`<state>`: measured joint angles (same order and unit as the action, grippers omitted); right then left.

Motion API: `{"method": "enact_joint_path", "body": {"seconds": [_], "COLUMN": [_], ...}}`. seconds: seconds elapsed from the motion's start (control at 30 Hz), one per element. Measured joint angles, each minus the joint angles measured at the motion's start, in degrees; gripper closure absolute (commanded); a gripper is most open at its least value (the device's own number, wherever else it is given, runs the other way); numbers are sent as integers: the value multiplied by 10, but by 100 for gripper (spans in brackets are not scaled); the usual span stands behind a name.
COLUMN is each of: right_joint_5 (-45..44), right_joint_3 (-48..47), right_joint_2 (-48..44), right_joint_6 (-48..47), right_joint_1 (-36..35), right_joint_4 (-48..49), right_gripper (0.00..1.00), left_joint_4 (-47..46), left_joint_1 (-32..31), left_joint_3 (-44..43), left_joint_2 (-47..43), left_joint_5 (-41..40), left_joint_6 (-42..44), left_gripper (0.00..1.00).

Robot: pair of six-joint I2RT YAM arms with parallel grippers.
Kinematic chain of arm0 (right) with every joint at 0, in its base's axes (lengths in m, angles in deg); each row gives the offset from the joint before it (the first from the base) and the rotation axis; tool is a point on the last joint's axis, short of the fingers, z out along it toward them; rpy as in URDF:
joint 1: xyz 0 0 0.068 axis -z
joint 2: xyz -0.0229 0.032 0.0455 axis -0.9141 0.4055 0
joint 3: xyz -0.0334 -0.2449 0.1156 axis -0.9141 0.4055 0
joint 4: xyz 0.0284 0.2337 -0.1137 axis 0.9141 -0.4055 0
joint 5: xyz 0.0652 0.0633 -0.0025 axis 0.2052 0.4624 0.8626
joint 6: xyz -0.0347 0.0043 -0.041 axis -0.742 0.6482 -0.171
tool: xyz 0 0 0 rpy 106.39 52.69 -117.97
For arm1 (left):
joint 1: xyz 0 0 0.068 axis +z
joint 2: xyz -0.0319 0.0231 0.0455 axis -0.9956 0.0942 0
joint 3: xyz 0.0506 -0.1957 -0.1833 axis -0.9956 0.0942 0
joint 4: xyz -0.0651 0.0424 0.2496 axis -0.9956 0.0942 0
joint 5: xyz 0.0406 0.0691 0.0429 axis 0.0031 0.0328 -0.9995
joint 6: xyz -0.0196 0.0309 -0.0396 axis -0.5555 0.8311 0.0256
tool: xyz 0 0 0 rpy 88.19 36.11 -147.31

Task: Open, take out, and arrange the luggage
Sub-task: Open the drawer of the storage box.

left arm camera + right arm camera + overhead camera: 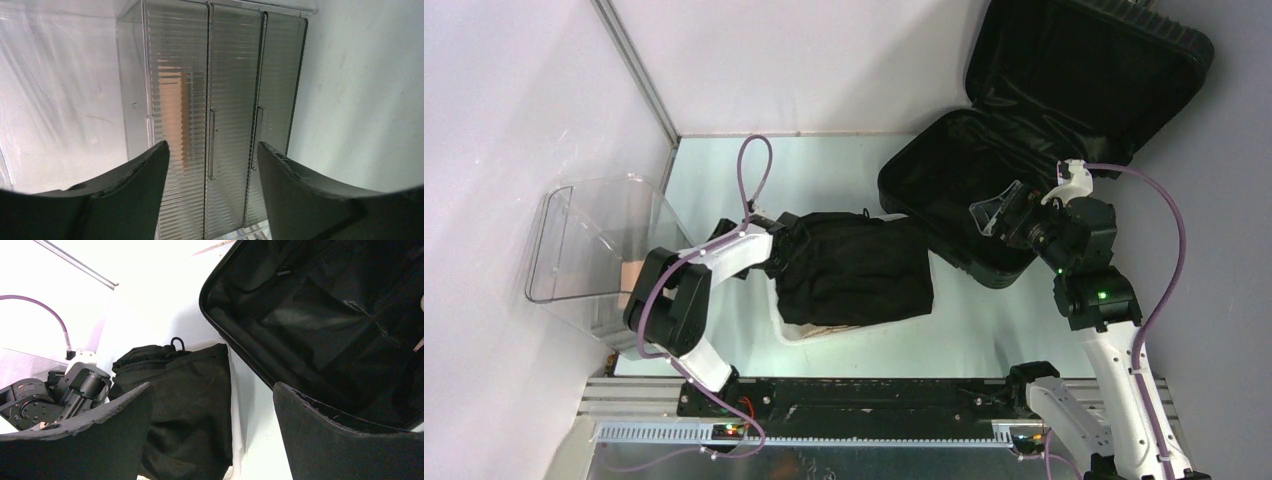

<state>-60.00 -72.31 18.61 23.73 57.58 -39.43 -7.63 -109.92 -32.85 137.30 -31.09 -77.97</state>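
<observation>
Luggage (325,315) lay open ahead-right of right claw (212,390), which was spread and empty; garment (185,395) ahead-left on basket (789,328), presumably unloaded. Left claw (212,150) spread too, empty.

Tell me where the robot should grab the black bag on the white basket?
Probably the small loop at the bunched end of the black bag. It stands up off the flat cloth, so open jaws coming down from above could pinch it.
</observation>
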Motion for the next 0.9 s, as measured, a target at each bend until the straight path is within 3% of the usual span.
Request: {"method": "enact_joint_path", "body": {"seconds": [0.57, 0.9], "right_joint_5": [0, 0], "right_joint_3": [0, 0], "right_joint_2": [0, -7], "right_joint_6": [5, 4], "right_joint_1": [-3, -4], "right_joint_4": [-2, -2], "right_gripper": [10, 9], "left_joint_4": [8, 12], "left_joint_1": [17, 59], "left_joint_3": [4, 4], "left_joint_2": [60, 60], "left_joint_5": [-61, -68], "left_joint_6": [-23, -27], "left_gripper": [43, 52]}}
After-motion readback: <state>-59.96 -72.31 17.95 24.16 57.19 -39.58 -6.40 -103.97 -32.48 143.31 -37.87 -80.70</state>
